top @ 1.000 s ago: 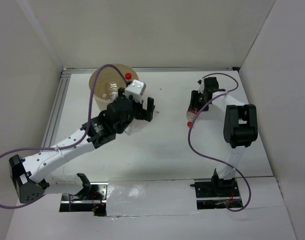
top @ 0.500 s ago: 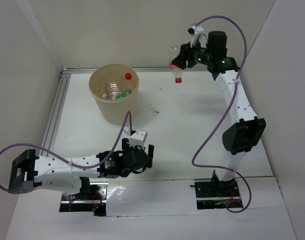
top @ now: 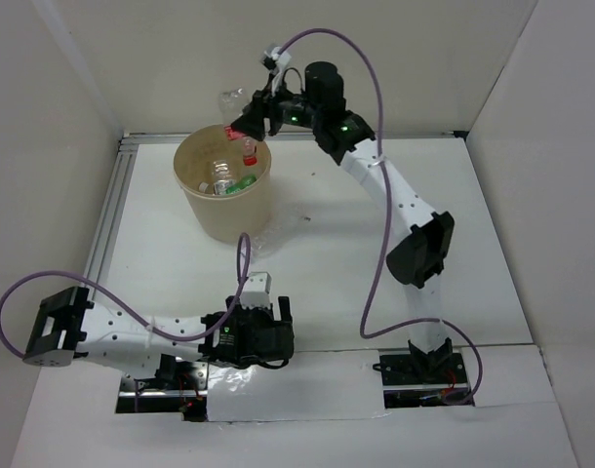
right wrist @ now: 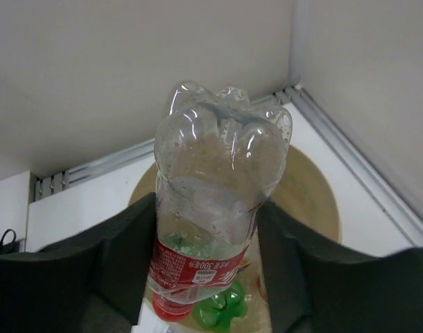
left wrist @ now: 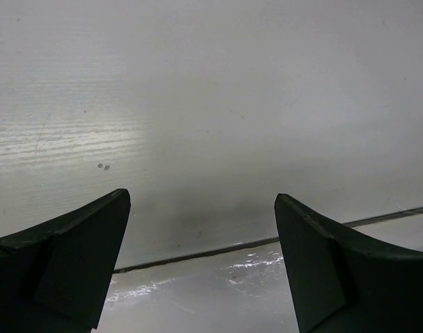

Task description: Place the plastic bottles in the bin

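The right hand [top: 251, 119] clamps a clear red-labelled bottle [right wrist: 210, 201] cap-down above the tan bin [top: 219, 219], near its far rim. Best to centre it over the opening before letting go. The left hand [left wrist: 201, 208] is spread wide, empty, low over the bench [top: 327, 283].

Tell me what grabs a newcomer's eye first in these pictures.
The right gripper holds a clear bottle with a red label, cap down, above the tan bin at the far left. Inside it lie other bottles, one of them green. The left gripper hangs open and empty, low at the front.
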`<state>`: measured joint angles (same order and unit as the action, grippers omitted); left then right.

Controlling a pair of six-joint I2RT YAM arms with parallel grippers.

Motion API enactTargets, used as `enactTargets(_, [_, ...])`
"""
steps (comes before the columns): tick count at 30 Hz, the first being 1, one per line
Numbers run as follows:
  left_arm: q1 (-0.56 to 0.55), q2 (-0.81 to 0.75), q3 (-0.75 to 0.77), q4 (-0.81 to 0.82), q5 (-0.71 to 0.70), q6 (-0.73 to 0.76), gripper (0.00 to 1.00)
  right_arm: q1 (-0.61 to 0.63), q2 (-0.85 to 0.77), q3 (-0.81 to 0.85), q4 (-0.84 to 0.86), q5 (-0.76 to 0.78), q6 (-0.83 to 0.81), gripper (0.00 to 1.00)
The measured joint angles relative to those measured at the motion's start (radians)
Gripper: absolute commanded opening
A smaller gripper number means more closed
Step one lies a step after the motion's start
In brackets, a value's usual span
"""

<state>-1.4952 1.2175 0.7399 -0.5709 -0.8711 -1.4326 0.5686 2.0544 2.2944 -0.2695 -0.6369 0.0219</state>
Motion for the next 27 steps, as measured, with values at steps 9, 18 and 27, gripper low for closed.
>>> enactTargets(9, [-0.011, 0.086, 0.131, -0.141, -0.072, 0.020, 0.99, 0.009, 0.219, 0.082, -0.031, 0.048, 0.087, 0.96])
enactTargets(18, [0.213, 0.113, 0.188, 0.095, -0.011, 0.574, 0.61, -0.307, -0.038, -0.117, -0.108, 0.002, 0.059, 0.02])
enactTargets(27, [0.474, 0.471, 0.552, 0.247, 0.122, 1.039, 0.92, -0.673, -0.467, -0.781, -0.282, -0.158, -0.186, 0.84])
